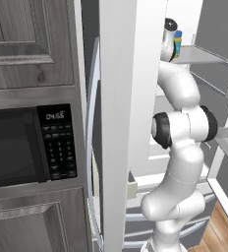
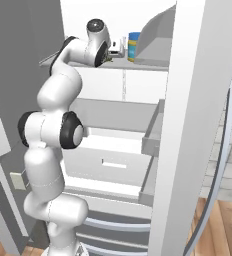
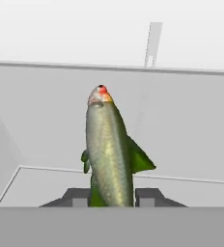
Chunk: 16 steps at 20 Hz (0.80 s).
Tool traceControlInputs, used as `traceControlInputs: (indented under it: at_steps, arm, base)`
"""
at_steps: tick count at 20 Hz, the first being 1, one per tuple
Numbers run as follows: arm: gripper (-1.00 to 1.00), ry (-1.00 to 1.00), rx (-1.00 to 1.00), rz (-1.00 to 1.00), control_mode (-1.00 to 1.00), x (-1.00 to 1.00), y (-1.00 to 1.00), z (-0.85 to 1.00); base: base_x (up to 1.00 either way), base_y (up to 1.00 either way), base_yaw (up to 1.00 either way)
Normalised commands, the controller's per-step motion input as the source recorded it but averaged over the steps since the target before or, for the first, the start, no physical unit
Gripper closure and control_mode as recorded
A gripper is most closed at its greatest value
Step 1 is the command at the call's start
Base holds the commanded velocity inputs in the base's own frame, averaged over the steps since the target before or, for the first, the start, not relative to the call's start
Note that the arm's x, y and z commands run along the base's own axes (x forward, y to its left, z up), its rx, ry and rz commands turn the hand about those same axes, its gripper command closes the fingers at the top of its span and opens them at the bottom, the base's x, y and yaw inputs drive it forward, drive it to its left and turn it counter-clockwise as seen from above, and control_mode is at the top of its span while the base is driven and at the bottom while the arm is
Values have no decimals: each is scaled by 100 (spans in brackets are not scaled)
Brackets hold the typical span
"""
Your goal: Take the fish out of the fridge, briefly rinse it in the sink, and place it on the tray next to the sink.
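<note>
Fingers (image 3: 112,198) flanking slender, scaly olive fish (image 3: 109,149)

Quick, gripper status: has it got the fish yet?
Gripper: fingertips against both sides of the fish, closed on it, inside the fridge.

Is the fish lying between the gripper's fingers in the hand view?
Yes, the fish sits between the two dark fingertips on the grey fridge shelf.
</note>
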Motion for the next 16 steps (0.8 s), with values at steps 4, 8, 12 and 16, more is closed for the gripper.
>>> traceControlInputs:
  at_steps: [4,8,12,16]
  arm:
    - [100,0,0,0,-100,-55,0,-5]
    - [100,-24,0,0,-100,-100,0,9]
    - [100,-30,0,3,-100,-100,0,8]
    - [100,-20,0,6,-100,-100,0,-6]
  base:
    - [0,0,0]
    - [0,0,0]
    - [0,0,0]
    - [0,0,0]
